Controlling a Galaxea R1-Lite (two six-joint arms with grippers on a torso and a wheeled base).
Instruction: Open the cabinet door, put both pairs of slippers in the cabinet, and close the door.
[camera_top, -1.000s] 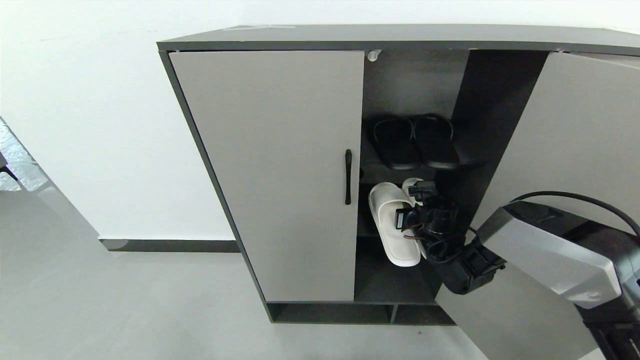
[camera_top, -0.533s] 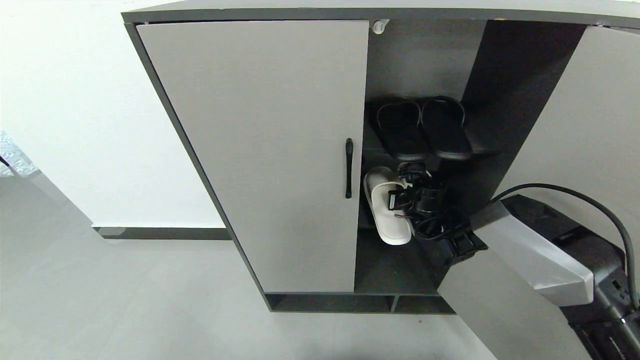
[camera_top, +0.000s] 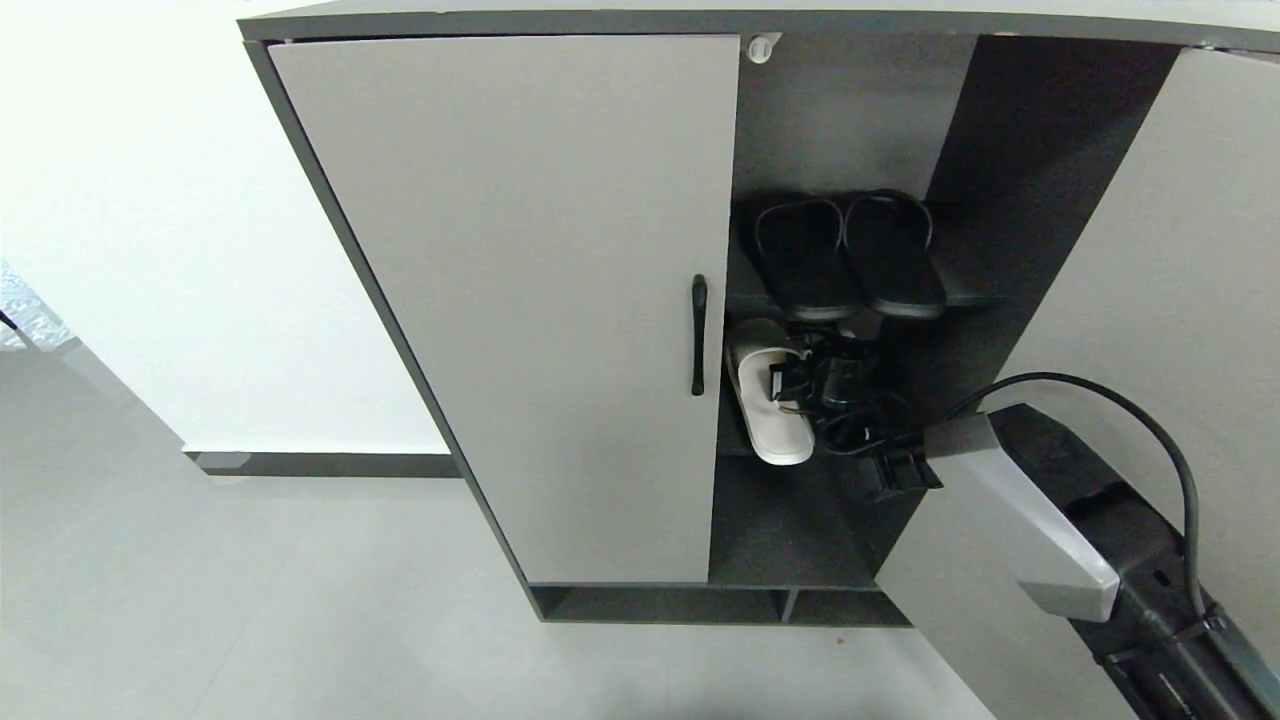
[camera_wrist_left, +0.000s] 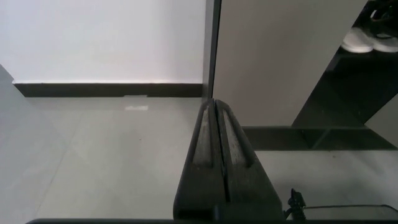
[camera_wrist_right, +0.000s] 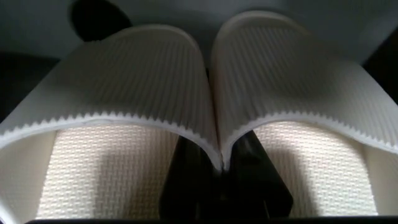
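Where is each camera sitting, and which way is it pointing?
Head view: on the head, looking forward and down at the cabinet; the right arm shows, holding white slippers inside.
Left wrist view: on the left wrist, low, facing the floor and cabinet; the shut left gripper shows.
Right wrist view: on the right wrist, close on the white slippers; the right gripper pinches them.
Shared: all three show the white slippers.

Right arm stretched out forward and down, its hand (camera_top: 790, 385) clamped on the slippers (camera_top: 768, 420). Left hand (camera_wrist_left: 216, 112) sits low, pointing ahead, fingers (camera_wrist_left: 233, 140) pressed flat together.
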